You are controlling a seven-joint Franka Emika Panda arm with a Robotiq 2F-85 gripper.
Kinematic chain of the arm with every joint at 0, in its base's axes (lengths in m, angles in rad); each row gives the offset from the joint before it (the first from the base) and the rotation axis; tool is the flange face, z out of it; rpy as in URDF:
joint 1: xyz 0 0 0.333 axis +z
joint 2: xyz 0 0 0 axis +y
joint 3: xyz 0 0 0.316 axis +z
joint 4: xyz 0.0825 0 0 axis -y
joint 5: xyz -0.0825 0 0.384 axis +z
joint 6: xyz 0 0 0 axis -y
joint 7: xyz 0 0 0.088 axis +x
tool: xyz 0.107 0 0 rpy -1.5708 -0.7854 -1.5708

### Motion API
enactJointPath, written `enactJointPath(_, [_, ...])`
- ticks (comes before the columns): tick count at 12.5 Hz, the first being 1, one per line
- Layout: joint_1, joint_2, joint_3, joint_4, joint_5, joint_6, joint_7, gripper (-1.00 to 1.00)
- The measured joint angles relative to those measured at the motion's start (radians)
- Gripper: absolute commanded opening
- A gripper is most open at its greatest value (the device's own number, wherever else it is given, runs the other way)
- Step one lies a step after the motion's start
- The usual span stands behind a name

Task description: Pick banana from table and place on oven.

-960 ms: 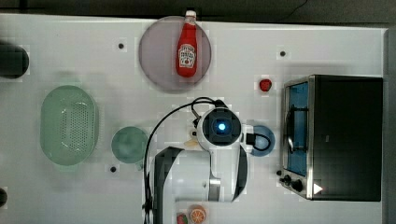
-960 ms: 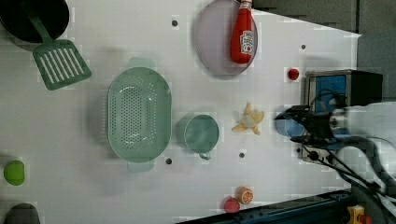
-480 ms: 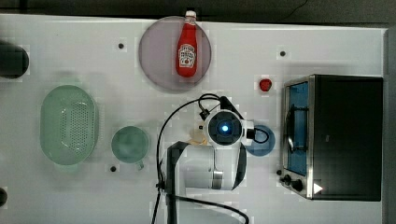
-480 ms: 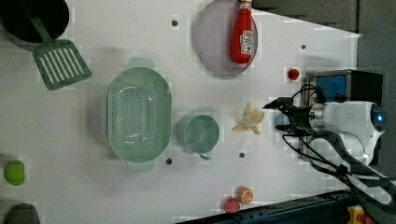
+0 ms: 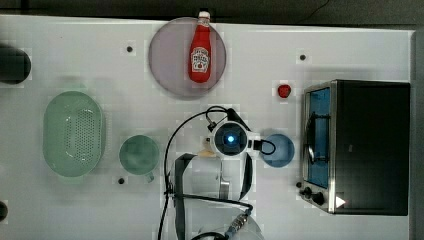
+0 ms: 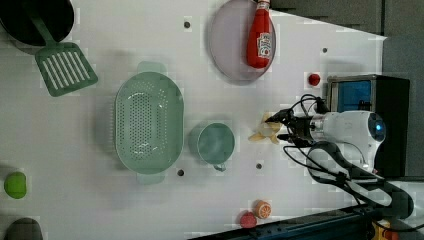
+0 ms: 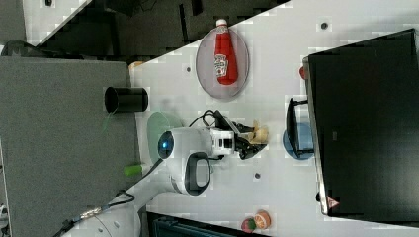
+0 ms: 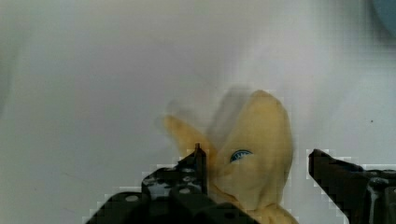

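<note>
White table [image 5: 350,50] with small dark holes. On it, top view: grey plate [image 5: 165,60] top centre, black cup [image 5: 12,64] far left, green colander [image 5: 73,133], green cup [image 5: 139,154] right of it, banana [image 6: 264,131] between that cup and blue bowl [image 5: 281,150], red strawberry [image 5: 284,90], oven [image 5: 372,145] at the top view's right. Left view adds green spatula [image 6: 64,67], black pan [image 6: 35,17] top left, lime [image 6: 15,184] at the left edge, orange slice [image 6: 261,208] and a red piece [image 6: 247,219] near the bottom edge.
</note>
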Motion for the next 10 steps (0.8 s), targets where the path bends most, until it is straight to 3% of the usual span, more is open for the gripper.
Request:
enactJointPath(3, [0.013, 0.020, 0.008, 0.000, 0.009, 0.032, 0.000, -0.48])
enactJointPath(10, [-0.003, -0.117, 0.022, 0.020, -0.008, -0.050, 0.000, -0.48])
